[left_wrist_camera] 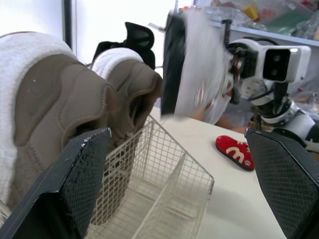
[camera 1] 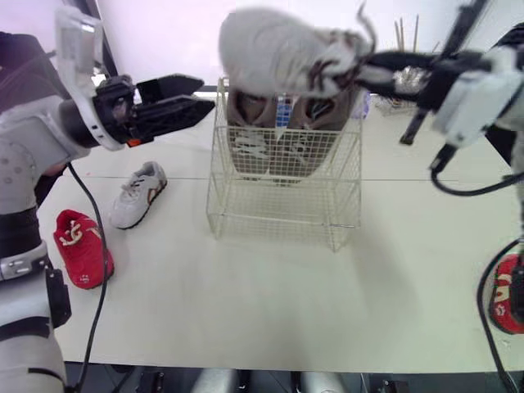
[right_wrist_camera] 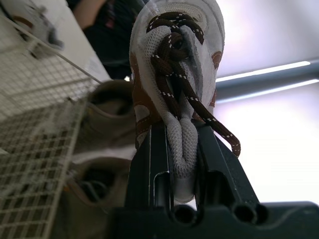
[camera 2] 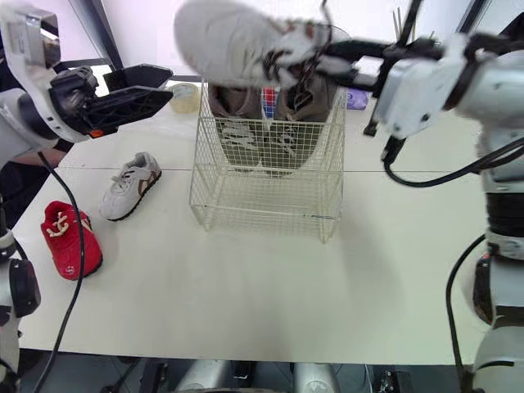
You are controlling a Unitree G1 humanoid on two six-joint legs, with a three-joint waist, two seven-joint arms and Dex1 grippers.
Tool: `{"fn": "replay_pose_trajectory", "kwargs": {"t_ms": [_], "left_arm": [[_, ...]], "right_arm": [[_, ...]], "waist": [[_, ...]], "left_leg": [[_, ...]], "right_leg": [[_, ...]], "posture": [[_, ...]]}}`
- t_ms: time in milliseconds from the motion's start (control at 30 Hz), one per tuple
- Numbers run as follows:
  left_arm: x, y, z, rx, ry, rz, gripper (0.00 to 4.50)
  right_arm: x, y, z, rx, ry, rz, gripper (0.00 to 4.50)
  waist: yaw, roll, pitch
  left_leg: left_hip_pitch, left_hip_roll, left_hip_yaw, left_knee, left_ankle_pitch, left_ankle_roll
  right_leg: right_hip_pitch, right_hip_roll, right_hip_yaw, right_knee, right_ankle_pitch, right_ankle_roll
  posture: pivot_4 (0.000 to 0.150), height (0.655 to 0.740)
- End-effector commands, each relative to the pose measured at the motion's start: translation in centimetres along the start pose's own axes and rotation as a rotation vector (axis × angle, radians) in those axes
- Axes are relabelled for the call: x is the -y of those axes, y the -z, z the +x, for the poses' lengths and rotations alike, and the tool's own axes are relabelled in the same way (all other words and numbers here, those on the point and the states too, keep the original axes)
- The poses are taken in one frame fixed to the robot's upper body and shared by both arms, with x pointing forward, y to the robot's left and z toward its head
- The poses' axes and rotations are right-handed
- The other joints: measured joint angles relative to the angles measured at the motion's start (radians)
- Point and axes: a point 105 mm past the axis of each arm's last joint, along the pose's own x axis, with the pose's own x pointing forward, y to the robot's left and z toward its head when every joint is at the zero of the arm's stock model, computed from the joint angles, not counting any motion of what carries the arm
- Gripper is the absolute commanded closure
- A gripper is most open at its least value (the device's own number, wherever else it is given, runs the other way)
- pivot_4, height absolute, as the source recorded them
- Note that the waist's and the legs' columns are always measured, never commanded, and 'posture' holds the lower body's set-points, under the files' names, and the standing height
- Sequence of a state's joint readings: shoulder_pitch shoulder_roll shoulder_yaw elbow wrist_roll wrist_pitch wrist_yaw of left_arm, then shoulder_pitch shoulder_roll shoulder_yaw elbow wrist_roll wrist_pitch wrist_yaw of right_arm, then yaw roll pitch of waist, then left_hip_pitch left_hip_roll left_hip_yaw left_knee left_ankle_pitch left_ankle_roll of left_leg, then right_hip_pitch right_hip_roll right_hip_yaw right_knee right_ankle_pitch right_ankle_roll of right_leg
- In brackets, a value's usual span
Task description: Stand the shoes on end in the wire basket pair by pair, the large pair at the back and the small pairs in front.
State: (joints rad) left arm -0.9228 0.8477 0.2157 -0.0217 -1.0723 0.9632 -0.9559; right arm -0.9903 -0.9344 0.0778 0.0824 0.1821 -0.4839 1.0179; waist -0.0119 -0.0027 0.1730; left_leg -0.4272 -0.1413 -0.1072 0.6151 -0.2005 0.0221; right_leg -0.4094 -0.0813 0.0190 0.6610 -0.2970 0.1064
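Note:
A wire basket (camera 1: 282, 192) stands mid-table, with the large brown pair (camera 1: 282, 123) on end against its back wall. My right gripper (camera 1: 364, 70) is shut on a white shoe with brown laces (camera 1: 274, 49) and holds it in the air above the basket; the right wrist view shows the fingers (right_wrist_camera: 149, 164) clamping the shoe's (right_wrist_camera: 174, 59) collar. My left gripper (camera 1: 206, 92) hovers open and holds nothing, just left of the basket's top. Its matching white shoe (camera 1: 137, 194) lies on the table left of the basket, a red shoe (camera 1: 82, 247) nearer me.
A second red shoe (camera 1: 509, 295) lies at the table's right edge. A roll of tape (camera 2: 184, 94) and a holder of sticks (camera 1: 407, 37) sit at the back. The basket's front half (camera 1: 278, 217) holds nothing.

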Motion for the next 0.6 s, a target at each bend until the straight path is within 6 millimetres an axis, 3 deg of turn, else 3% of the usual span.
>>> {"fn": "replay_pose_trajectory", "kwargs": {"t_ms": [33, 333, 433, 600], "left_arm": [[1.2, -0.7, 0.3, -0.015, 0.037, 0.056, 0.0], [1.6, -0.1, 0.9, -0.025, 0.053, 0.058, 0.0], [1.3, 0.0, 0.8, -0.017, 0.042, 0.046, 0.84], [1.2, 0.8, 0.9, -0.024, 0.042, 0.033, 3.34]], "right_arm": [[1.2, -1.1, 0.2, 0.051, 0.016, -0.02, 4.48], [0.2, -1.8, 1.7, 0.122, -0.057, -0.062, 4.48], [0.2, -2.0, 2.0, 0.136, -0.065, -0.077, 4.5], [0.2, -2.4, 2.3, 0.15, -0.076, -0.089, 4.5]], "waist": [[0.001, 0.0, 0.0], [-0.002, 0.0, 0.0], [-0.002, 0.0, 0.0], [-0.002, 0.0, 0.0]], "left_leg": [[0.0, 0.0, 0.0, 0.0, 0.0, 0.0], [0.0, 0.0, 0.0, 0.001, 0.001, -0.002], [0.0, 0.0, 0.0, 0.001, 0.002, -0.002], [0.0, 0.0, 0.0, 0.001, 0.002, -0.002]], "right_leg": [[0.0, 0.0, 0.0, 0.0, 0.0, 0.0], [-0.001, 0.0, 0.0, 0.003, 0.0, 0.0], [-0.001, 0.0, 0.0, 0.004, 0.0, 0.0], [-0.001, 0.0, 0.0, 0.004, 0.0, 0.0]], "posture": [[0.15, 0.74], [0.15, 0.74], [0.15, 0.74], [0.15, 0.74]]}}
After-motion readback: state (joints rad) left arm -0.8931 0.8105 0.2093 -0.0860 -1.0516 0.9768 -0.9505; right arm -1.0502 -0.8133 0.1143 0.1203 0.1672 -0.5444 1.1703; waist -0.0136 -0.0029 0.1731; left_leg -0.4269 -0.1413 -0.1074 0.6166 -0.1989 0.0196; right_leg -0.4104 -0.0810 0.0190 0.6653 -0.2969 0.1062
